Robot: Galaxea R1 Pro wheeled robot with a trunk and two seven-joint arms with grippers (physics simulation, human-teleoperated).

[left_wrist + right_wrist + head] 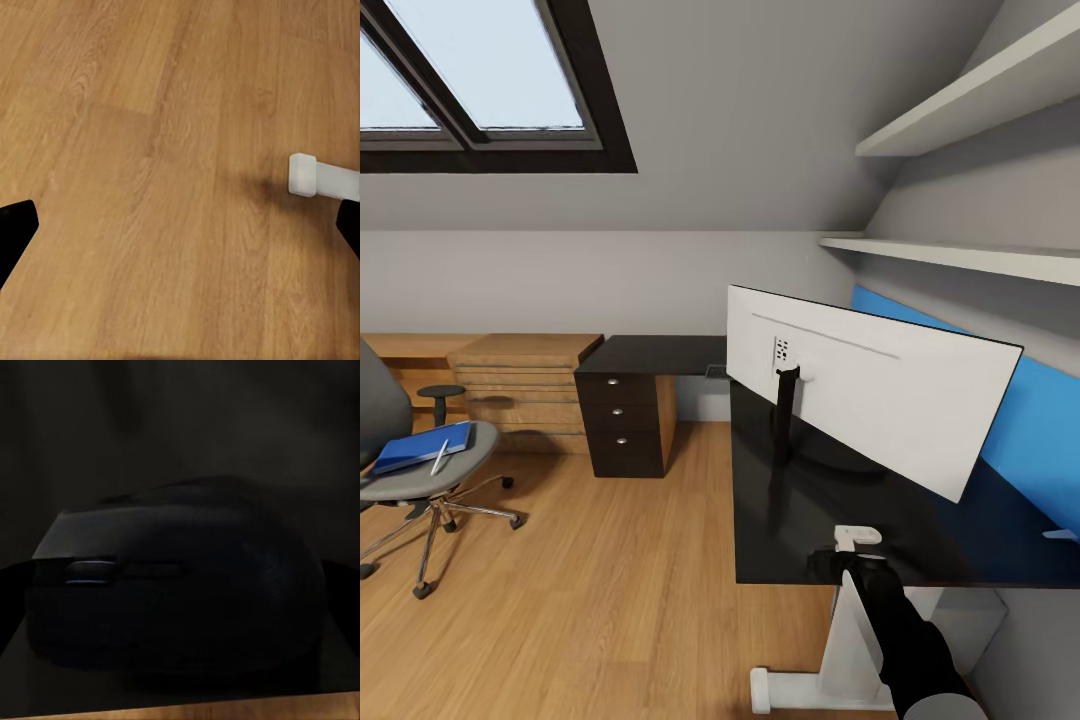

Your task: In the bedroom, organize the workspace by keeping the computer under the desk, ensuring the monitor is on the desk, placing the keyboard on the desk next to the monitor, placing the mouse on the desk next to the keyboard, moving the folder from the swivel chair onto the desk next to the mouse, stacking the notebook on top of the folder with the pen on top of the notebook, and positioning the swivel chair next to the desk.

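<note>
mouse point(176, 585) close before right gripper point(857, 548) at desk point(840, 520) edge, grip unclear

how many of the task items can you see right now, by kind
Wide flat monitor with white back, on the long black desk: 1
Dark oval mouse, at the desk's near edge: 1
Bright blue flat folder, on the chair seat: 1
Slim silvery pen, lying on the folder: 1
Grey upholstered swivel chair: 1
Long black desk: 1
Total: 6
</note>
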